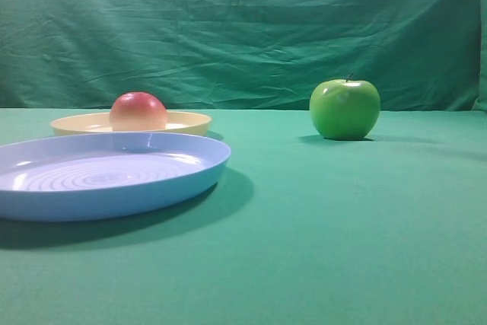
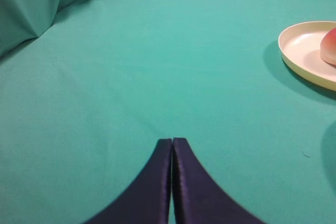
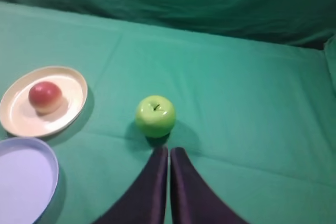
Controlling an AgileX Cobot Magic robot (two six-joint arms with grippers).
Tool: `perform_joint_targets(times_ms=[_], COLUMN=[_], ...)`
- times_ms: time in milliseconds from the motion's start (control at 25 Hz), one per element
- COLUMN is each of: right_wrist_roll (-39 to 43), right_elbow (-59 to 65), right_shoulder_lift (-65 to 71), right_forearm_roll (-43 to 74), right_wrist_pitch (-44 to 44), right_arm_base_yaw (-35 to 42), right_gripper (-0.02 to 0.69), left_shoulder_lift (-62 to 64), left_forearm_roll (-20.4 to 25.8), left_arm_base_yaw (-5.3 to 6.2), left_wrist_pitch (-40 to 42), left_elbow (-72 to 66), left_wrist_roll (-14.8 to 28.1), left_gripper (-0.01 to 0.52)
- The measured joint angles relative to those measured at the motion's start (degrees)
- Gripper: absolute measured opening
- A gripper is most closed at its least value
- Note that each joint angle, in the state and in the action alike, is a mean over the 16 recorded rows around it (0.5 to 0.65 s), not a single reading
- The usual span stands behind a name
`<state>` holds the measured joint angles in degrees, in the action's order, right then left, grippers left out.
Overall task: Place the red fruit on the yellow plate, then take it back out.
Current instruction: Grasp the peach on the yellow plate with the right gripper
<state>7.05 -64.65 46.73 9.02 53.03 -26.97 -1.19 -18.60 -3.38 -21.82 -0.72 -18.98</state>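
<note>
Red fruit (image 3: 45, 96): it is sitting inside the yellow plate (image 3: 73, 85), a little toward the plate's far-left part in the right wrist view, red cap up and pale base down.

Stage, as judged: the fruit is already lying on the plate, so the placing half looks done and the taking-out half is waiting.

Left gripper (image 2: 172, 141): its two dark fingers are pressing together at the tips, gripping nothing, hanging above bare green cloth.

Right gripper (image 3: 168, 150): its fingers are likewise closing flush on each other and holding nothing, just on the near side of the green apple (image 3: 155, 115).

Key relation: from the left fingers the fruit is lying ahead and well to the right, at the picture's right edge; from the right fingers it is lying ahead and far to the left, with the apple straight ahead.

Nearer arm, as judged: the plate is standing on the left of the exterior view, so the left arm seems better placed, though neither is close.

Fruit's axis: it is round, so no long axis is steering the grasp.

Hidden or cut off: the left wrist view is showing only a sliver of the fruit and part of the plate; the light blue plate (image 1: 199, 175) is covering the yellow plate's near rim in the exterior view; neither arm is appearing there.
</note>
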Motion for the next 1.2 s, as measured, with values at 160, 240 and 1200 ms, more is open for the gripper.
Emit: perform_joint_targets(times_ms=[160, 240, 1200], right_wrist_roll=[0.0, 0.0, 0.0], right_elbow=[8.4, 12.7, 56.2], right_shoulder_lift=[-6.4, -9.7, -44.9], right_forearm_roll=[-0.9, -1.1, -1.9], right_wrist_pitch=[-8.5, -12.8, -31.2], right_arm_base_yaw=[5.1, 7.3, 22.8], right_gripper=[0.000, 0.000, 0.000], left_shoulder_lift=[0.0, 0.0, 0.0], left_forearm_roll=[0.0, 0.0, 0.0], left_arm_base_yaw=[0.00, 0.00, 0.00], left_wrist_pitch=[0.0, 0.0, 0.0], left_elbow=[0.0, 0.0, 0.0], left_wrist_roll=[0.0, 0.0, 0.1], left_gripper=[0.000, 0.000, 0.000])
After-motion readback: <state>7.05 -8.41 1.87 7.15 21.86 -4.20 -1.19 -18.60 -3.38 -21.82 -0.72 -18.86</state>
